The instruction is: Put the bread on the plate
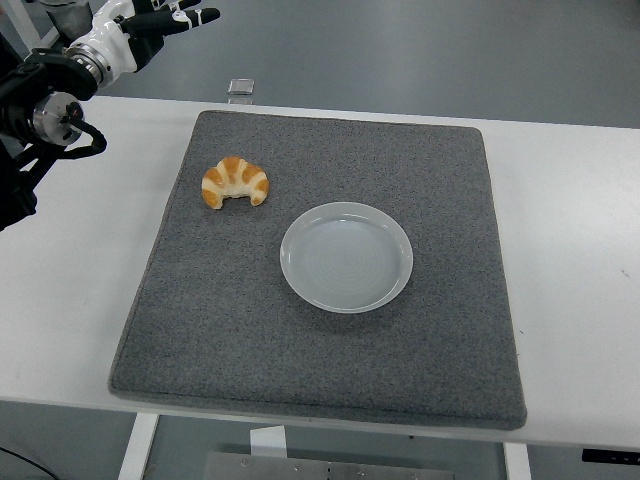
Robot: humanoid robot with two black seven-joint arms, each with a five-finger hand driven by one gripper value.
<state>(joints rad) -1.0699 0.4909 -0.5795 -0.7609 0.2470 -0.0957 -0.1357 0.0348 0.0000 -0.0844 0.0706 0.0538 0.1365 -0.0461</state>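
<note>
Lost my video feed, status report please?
Left hand open, raised at far left corner, holding nothing. Croissant on grey mat, apart from empty plate. Nothing between them.

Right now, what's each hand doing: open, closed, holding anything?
Left hand: open, fingers spread, holding nothing, far from the croissant.
Right hand: not in view.

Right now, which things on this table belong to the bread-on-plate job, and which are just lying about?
Part of the job:
croissant, on the mat, untouched
plate, empty, apart from the croissant
left hand, raised at top left, fingers spread

Just lying about:
grey mat under both
small clear object at the table's far edge
</note>
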